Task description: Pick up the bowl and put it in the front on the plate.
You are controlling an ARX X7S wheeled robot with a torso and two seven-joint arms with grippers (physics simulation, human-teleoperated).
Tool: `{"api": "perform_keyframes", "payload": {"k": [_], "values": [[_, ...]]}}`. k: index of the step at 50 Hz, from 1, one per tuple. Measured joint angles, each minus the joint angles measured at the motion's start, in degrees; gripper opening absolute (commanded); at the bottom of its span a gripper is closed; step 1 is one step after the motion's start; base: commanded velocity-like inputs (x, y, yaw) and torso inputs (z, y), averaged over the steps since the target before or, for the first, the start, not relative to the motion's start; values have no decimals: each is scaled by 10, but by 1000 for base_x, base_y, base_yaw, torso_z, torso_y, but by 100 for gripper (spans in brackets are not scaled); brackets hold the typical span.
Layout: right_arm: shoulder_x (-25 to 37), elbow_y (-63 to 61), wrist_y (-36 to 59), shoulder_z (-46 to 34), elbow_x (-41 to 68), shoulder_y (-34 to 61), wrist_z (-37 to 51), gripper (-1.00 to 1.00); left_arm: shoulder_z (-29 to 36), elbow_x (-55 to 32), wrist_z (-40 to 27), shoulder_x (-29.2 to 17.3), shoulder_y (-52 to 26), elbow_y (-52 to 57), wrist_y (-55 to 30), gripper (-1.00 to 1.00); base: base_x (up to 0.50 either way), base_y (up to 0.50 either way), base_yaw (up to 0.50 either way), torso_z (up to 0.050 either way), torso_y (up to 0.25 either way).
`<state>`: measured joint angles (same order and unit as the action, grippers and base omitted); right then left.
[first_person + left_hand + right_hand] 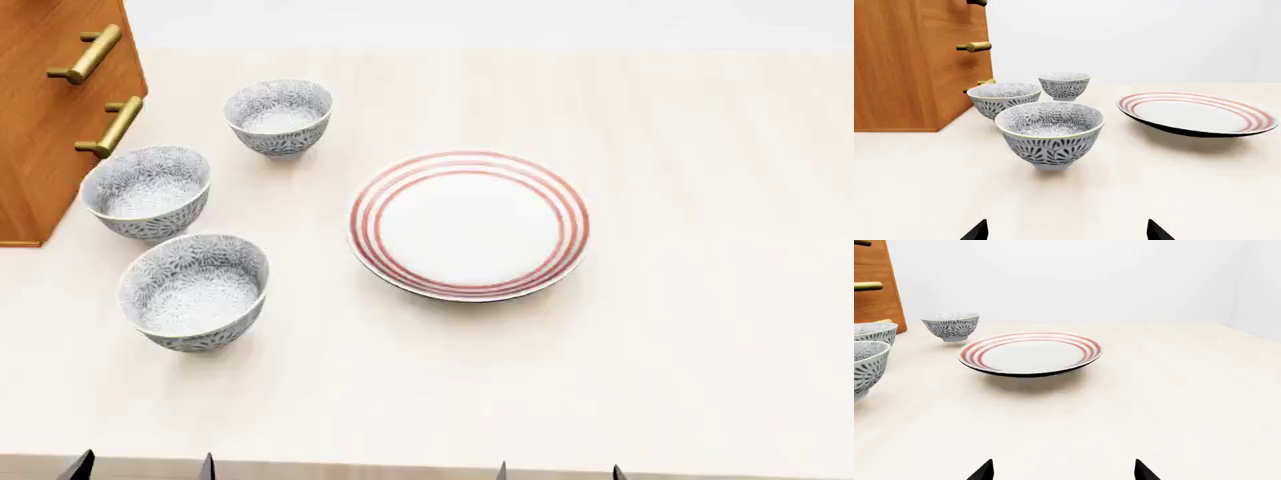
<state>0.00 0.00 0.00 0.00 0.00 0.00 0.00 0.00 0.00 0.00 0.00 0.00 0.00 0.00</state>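
Three alike grey-patterned bowls stand in a row at the left of the table. The nearest bowl (194, 290) sits upright straight ahead of my left gripper (1066, 231), which is open and holds nothing, well short of that bowl (1049, 131). The white plate (467, 225) with red rings lies to the bowls' right, bare. My right gripper (1063, 469) is open too, facing the plate (1029, 352) from a distance. In the head view only the fingertips of the left gripper (144, 467) and the right gripper (561, 472) show at the table's front edge.
A wooden cabinet (54, 90) with brass handles stands at the far left, close to the left of the middle bowl (146, 190). The far bowl (279, 117) sits beyond it. Pale tabletop (707, 300) stretches to the right of the plate.
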Motion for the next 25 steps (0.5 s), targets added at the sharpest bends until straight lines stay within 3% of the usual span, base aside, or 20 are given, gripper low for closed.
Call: {"api": "perform_keyframes", "payload": {"k": [25], "values": [[33, 5, -7, -41, 32, 0, 39, 100, 42, -30, -36, -33, 0, -1, 2, 100, 0, 0, 0, 0, 0]]}}
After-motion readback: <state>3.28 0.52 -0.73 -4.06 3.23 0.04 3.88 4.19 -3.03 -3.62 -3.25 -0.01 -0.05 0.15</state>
